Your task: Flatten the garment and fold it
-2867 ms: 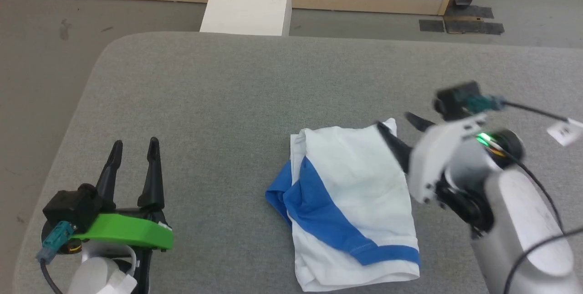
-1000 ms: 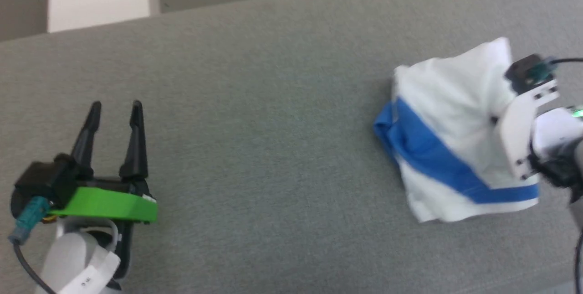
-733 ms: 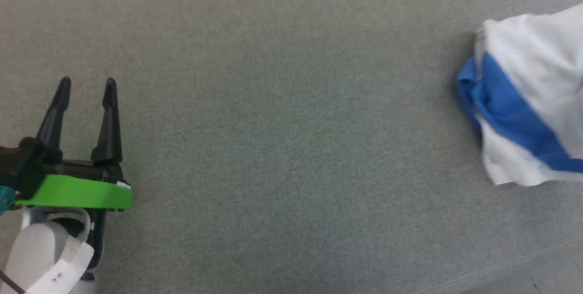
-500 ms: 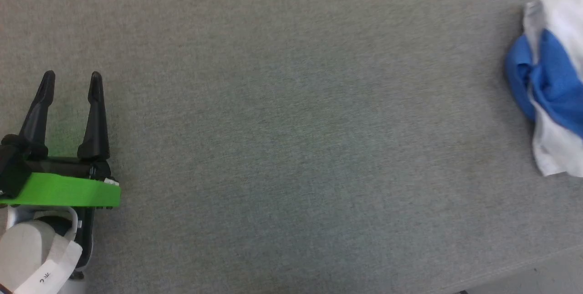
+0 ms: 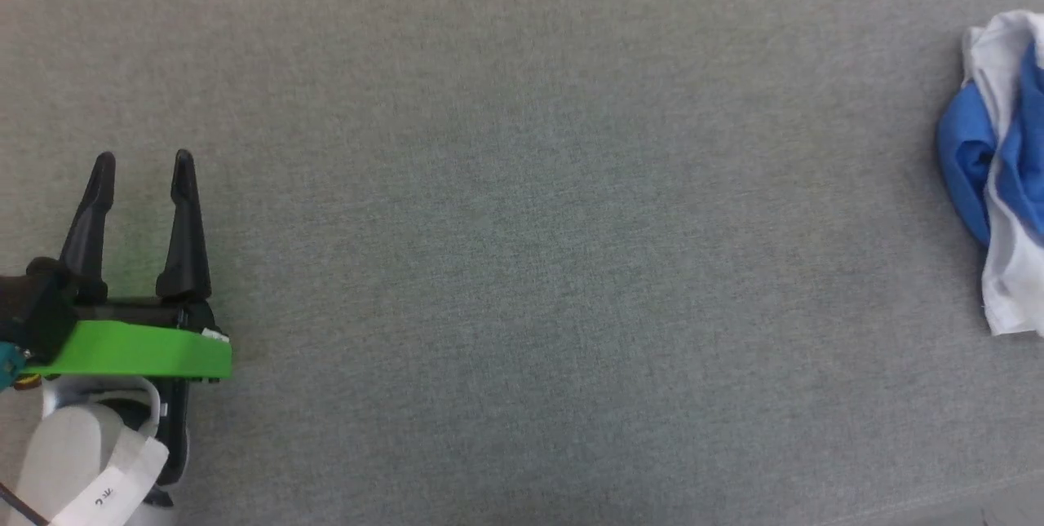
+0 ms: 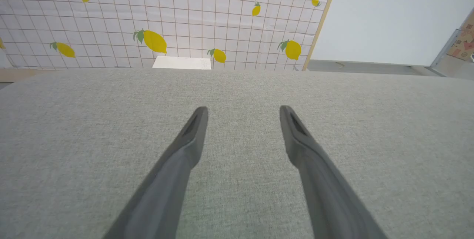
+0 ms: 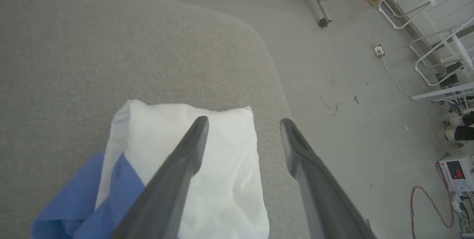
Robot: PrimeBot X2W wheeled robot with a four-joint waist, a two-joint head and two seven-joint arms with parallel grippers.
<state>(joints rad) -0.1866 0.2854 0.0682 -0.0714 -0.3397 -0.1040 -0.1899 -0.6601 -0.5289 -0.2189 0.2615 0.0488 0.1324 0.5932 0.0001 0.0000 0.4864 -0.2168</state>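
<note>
T-shirt (image 7: 226,179), white with blue sleeve, lay roughly folded near the grey tabletop's (image 5: 522,265) right corner. Right jaws spread, gripping nothing: one finger (image 7: 176,168) over the white cloth, the other over bare tabletop just beside it; contact not discernible. Left jaws spread too, well apart from the shirt.

White tag (image 5: 102,495), head view 7 o'clock: small dark characters, too blurred to read. Meter (image 7: 456,175), right wrist view 4 o'clock: red display digits, not legible.
</note>
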